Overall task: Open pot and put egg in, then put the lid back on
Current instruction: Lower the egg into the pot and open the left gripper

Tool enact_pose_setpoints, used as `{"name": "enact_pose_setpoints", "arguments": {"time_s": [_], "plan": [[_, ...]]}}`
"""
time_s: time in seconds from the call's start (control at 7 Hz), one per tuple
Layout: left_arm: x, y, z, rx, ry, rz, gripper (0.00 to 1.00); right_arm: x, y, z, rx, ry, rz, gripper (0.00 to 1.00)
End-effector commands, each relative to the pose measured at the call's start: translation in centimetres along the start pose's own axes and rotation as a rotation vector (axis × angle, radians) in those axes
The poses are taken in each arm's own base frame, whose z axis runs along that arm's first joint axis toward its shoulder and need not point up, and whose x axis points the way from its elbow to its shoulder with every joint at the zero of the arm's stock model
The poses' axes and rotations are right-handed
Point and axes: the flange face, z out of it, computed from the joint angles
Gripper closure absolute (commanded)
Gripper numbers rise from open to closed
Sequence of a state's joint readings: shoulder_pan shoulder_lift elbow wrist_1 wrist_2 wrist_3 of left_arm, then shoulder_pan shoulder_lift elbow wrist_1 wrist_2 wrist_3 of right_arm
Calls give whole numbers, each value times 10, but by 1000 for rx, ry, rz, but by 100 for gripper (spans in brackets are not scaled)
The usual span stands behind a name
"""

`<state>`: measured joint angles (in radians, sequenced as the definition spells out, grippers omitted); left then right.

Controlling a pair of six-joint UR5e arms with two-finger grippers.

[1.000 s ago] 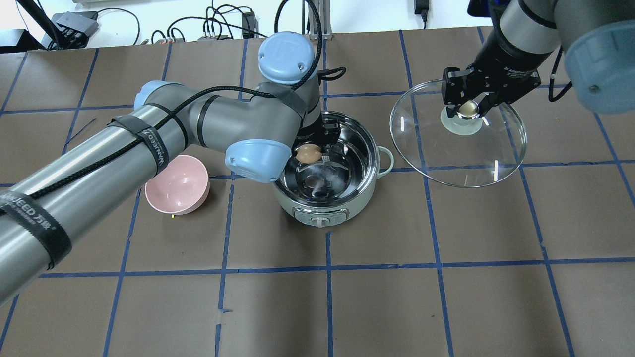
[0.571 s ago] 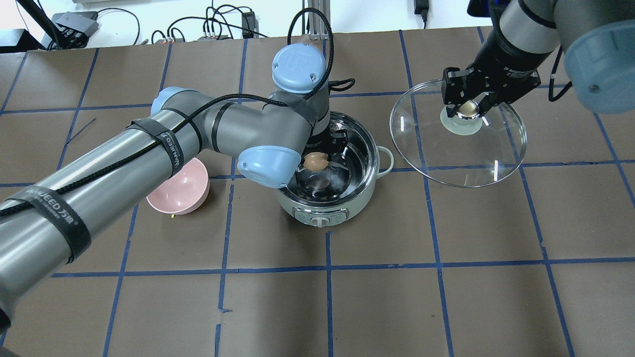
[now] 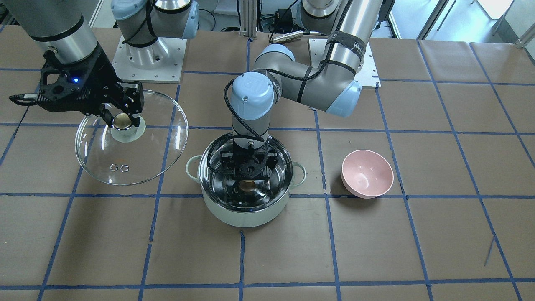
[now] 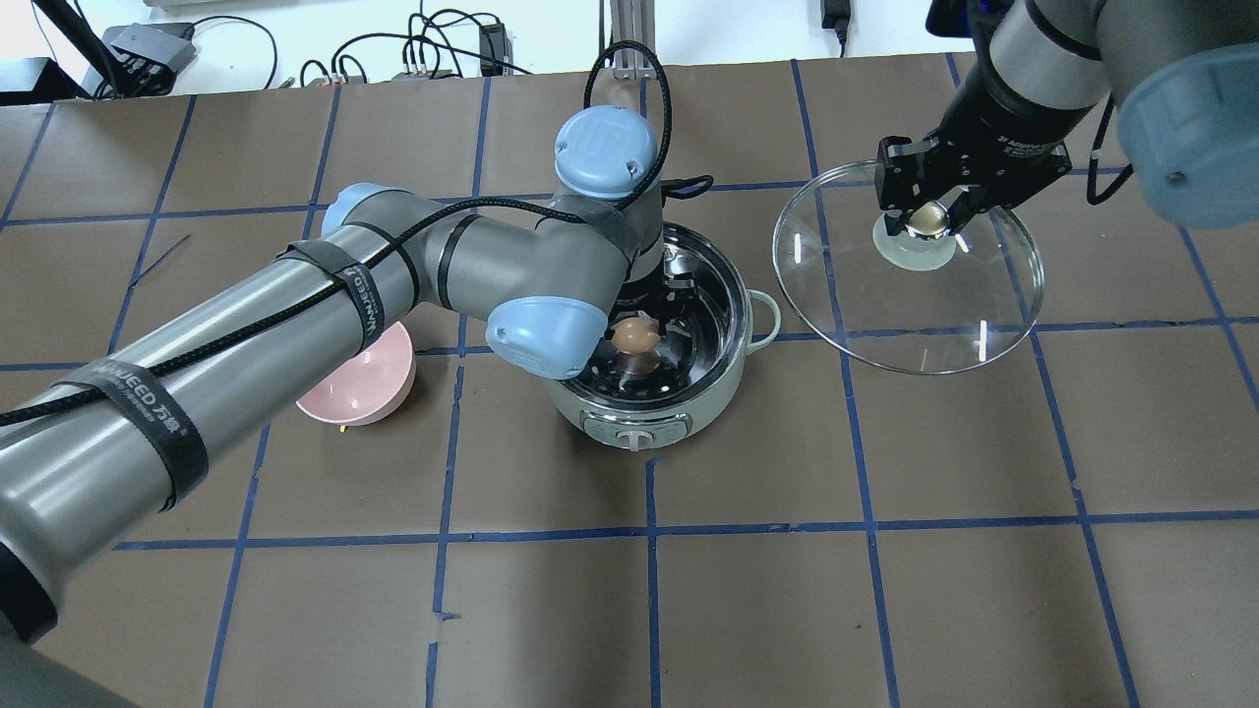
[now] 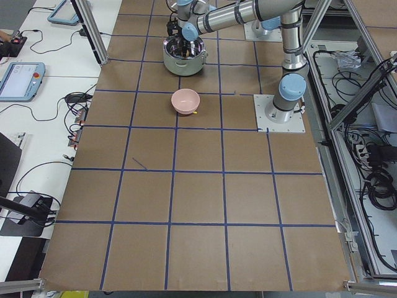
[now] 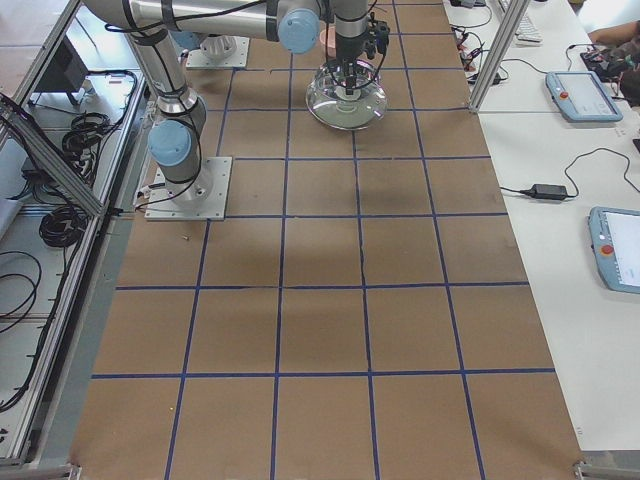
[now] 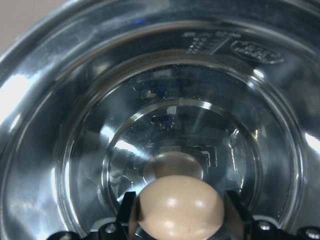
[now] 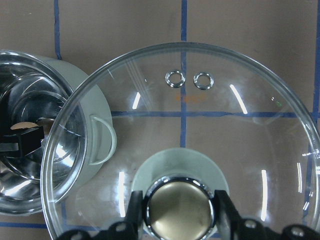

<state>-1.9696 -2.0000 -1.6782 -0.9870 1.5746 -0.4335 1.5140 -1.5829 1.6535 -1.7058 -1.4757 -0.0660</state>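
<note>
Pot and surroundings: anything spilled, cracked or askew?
Nothing stands out. The egg is whole in the left gripper inside the pot. The right gripper holds the lid by its knob beside it, glass intact.

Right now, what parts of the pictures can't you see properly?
- The egg: the left wrist view doesn't show whether it touches the pot bottom; reflections confuse it.
- The pot: overhead, the left arm covers its left side.
- The bowl: overhead, the same arm hides part.
- Left side view: pot and bowl too small for detail.
</note>
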Motion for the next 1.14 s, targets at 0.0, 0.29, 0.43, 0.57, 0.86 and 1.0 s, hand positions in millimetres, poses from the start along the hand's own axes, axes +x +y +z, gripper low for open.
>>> {"name": "enact_pose_setpoints", "arguments": {"time_s": [0.0, 0.29, 0.43, 0.57, 0.86, 1.0], "plan": [[0, 0, -4, 7, 1, 2, 39, 0, 0, 0, 0, 0, 0, 61], [-1, 3, -23, 28, 5, 5, 12, 0, 0, 0, 0, 0, 2, 61], [-3, 5, -40, 42, 12, 5, 8, 0, 0, 0, 0, 0, 3, 61], [-10, 10, -64, 50, 14, 34, 6, -1, 1, -3, 6, 0, 6, 62], [-64, 20, -128, 5, -5, 87, 0, -45, 9, -5, 28, -4, 39, 61], [-95, 25, -165, -11, -12, 114, 0, -88, 18, 0, 55, 7, 23, 61]]}}
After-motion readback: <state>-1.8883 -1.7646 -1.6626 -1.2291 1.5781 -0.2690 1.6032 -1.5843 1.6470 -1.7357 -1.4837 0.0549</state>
